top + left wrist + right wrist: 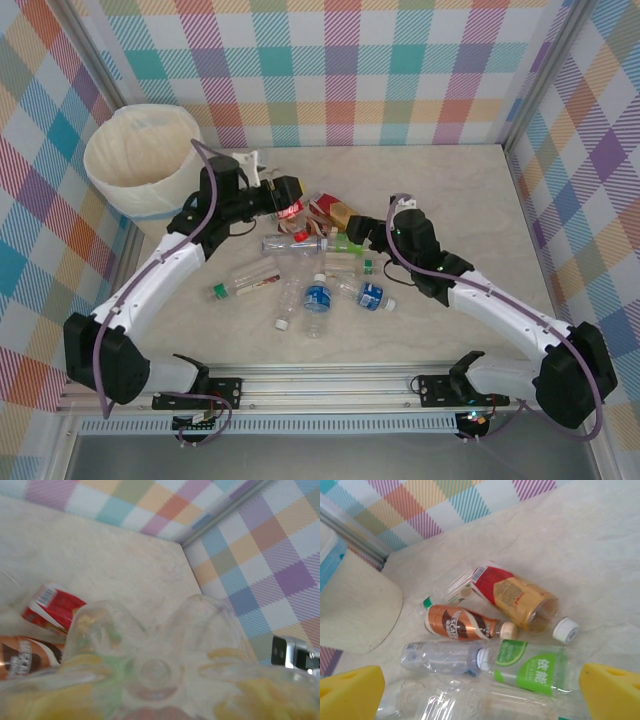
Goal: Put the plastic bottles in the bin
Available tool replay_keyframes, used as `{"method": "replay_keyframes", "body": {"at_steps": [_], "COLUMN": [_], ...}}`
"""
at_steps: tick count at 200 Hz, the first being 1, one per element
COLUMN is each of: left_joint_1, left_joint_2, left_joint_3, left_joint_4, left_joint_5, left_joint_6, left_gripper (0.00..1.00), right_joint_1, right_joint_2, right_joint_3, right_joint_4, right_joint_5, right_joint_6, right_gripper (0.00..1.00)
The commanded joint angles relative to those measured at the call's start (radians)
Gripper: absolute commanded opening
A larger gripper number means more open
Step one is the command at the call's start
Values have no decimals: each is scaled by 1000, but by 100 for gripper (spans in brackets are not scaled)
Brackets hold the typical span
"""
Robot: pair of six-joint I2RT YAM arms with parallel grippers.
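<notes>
L claw [155,702] grips clear bottle [155,650]; R claw [481,692] wide over green-label bottle [532,667].

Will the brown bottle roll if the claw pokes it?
Probably: the round brown-labelled plastic bottle lies on its side, so a nudge could roll it. The red-and-gold plastic bottle close beside it might stop it. It looks like thin plastic, so it's likely light.

Walls [400,60]: pastel plaid panels across the top and both sides of the frame.
Tabletop [470,190]: pale beige, marbled, evenly lit.
Corner post [548,70]: grey metal, upper right.
Rail [330,385]: ribbed aluminium along the bottom.
</notes>
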Motion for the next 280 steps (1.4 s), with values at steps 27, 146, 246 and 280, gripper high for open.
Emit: {"method": "replay_keyframes", "body": {"at_steps": [27,146,246,280], "left_joint_1": [51,423,541,550], "left_joint_2": [-72,122,365,423], "left_joint_3": [225,504,608,607], "left_joint_4": [-227,-165,-286,-346], "left_joint_5": [-484,-870,-785,-776], "left_joint_6": [243,401,342,269], "left_gripper": [0,0,2,10], "right_joint_1": [1,1,1,1], "right_joint_2": [-26,-8,12,14], "right_joint_3": [-10,0,6,14], "right_joint_4": [-2,3,-12,-41], "right_joint_5": [73,54,29,19], "right_joint_6": [-3,-18,-5,-12], "right_gripper": [100,100,100,100]}}
